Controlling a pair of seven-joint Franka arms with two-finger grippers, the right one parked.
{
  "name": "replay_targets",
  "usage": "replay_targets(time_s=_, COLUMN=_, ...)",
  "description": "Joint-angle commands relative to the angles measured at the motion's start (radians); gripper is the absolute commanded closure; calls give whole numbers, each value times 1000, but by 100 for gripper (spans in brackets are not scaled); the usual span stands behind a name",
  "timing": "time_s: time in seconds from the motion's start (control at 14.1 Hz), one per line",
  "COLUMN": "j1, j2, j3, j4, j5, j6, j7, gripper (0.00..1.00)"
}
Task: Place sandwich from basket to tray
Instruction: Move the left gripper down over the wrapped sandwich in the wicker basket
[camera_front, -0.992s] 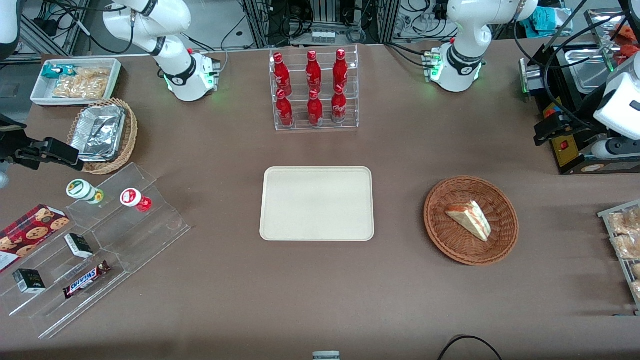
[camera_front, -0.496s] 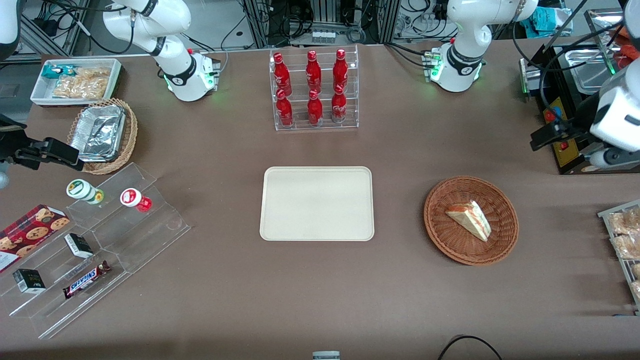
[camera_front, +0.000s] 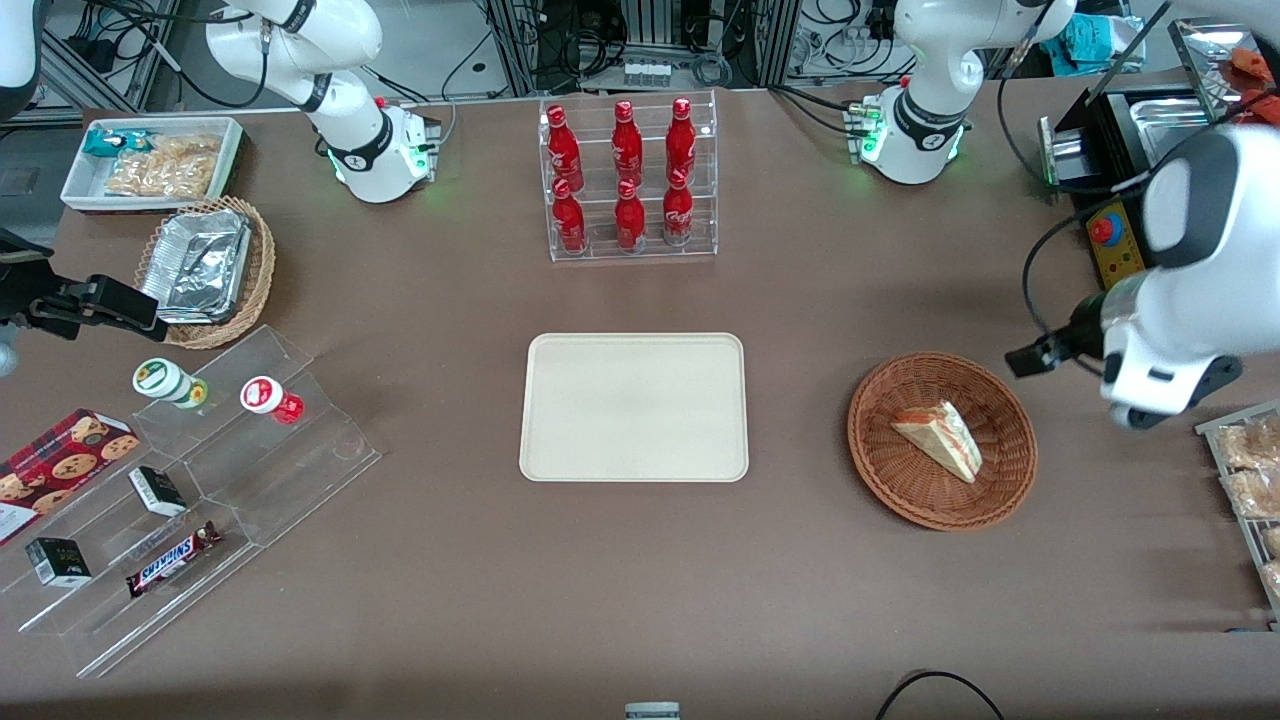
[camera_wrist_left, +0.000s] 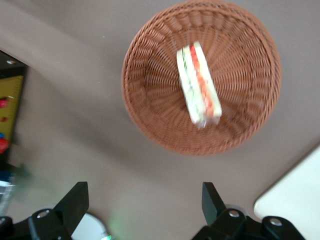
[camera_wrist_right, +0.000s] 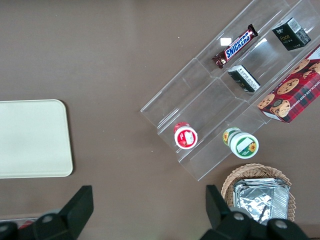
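Observation:
The sandwich (camera_front: 938, 438), a white wedge with red and green layers, lies in the reddish-brown wicker basket (camera_front: 880, 470). My left gripper (camera_front: 1038, 356) hangs above the table beside the basket's rim, toward the working arm's end, a little farther from the front camera than the sandwich. In the left wrist view the gripper (camera_wrist_left: 144, 205) stands open over bare table with nothing between its fingers, and the sandwich (camera_wrist_left: 199, 82) lies in the basket (camera_wrist_left: 150, 100) ahead of it. The cream tray (camera_front: 634, 407) lies flat mid-table, its corner (camera_wrist_left: 295, 200) showing close to one finger.
A clear rack of red bottles (camera_front: 628, 178) stands farther from the front camera than the tray. A black machine with a red button (camera_front: 1110, 235) and a rack of snack packets (camera_front: 1250, 480) flank my arm. An acrylic stepped shelf (camera_front: 190, 500) and a foil-filled tan basket (camera_front: 205, 270) sit toward the parked arm's end.
My left arm has swung away from the black machine, nearer the front camera and down toward the basket's rim. The sandwich, basket and tray have not moved.

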Motion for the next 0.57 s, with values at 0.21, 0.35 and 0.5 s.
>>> replay_targets(time_s=0.21, j1=-32, j2=171, j3=-8, j4=-27, j5=12, j6=241, j7=-317, gripper=0)
replay_targets(time_s=0.35, j1=-37, j2=193, j3=-8, j4=-59, j5=7, j6=329, j7=-365, gripper=0)
replay_targets(time_s=0.5, j1=-37, j2=191, j3=-8, j4=-122, j5=7, j6=409, j7=-366, gripper=0)
